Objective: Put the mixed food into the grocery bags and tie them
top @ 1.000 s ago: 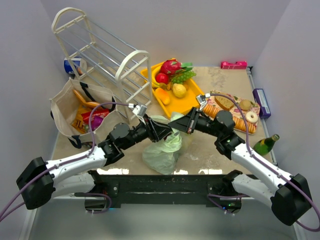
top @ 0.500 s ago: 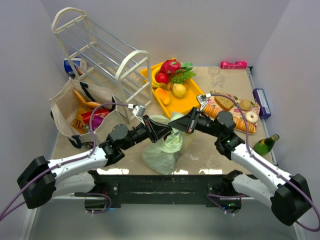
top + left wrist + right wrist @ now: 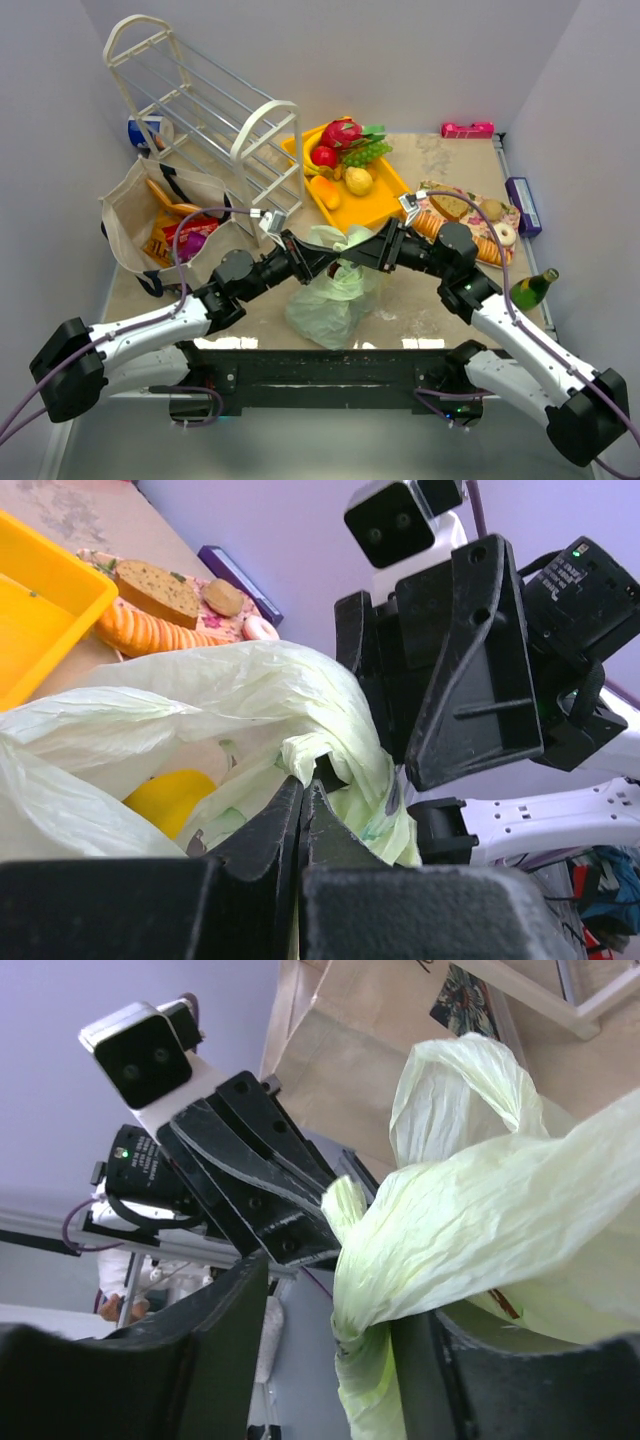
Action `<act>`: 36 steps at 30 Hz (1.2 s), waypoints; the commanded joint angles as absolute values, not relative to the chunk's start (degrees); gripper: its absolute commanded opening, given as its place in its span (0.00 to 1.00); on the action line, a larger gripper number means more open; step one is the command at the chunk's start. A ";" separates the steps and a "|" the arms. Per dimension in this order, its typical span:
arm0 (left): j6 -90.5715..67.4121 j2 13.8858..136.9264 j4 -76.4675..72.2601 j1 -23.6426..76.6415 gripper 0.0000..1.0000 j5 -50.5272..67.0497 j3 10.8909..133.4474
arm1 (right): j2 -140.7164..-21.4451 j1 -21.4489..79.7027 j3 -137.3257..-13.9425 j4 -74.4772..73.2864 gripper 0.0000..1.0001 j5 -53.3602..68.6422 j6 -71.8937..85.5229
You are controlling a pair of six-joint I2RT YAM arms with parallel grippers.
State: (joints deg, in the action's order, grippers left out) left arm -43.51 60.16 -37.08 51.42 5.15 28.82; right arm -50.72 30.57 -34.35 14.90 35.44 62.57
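at centre – left claw (image 3: pixel 300 788) pinches green bag (image 3: pixel 190 695).

Likely a robot lab: plain lilac walls (image 3: pixel 350 60) enclose a table (image 3: pixel 430 295) of toy food (image 3: pixel 347 152).

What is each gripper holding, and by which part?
Left gripper pinches the crinkly pale-green plastic bag by a bunched fold at its top. Right gripper is open around another strand, unclamped.

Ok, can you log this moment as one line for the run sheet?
phase: tying | left gripper: shut on pale-green bag handle | right gripper: open, bag strand between jaws | beige tote: holds snacks
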 commanded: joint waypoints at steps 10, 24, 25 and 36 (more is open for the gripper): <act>-43.50 59.68 -38.67 51.15 0.00 2.46 29.79 | -43.95 29.97 -41.30 -5.97 0.78 32.43 50.98; -43.42 61.26 -37.79 51.24 0.00 3.78 31.29 | -30.43 29.97 -41.40 -21.71 0.65 23.56 42.45; -43.33 61.09 -37.71 51.24 0.00 3.61 31.38 | -29.37 29.97 -40.18 -21.53 0.61 23.21 41.93; -43.07 61.87 -35.60 51.15 0.00 3.60 32.96 | -27.24 30.06 -35.51 -23.47 0.43 24.35 33.93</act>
State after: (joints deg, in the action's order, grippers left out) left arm -43.48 61.49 -34.54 51.40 4.08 30.50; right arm -25.71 30.20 -36.75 -22.31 24.58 37.69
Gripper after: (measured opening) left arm 0.016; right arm 0.441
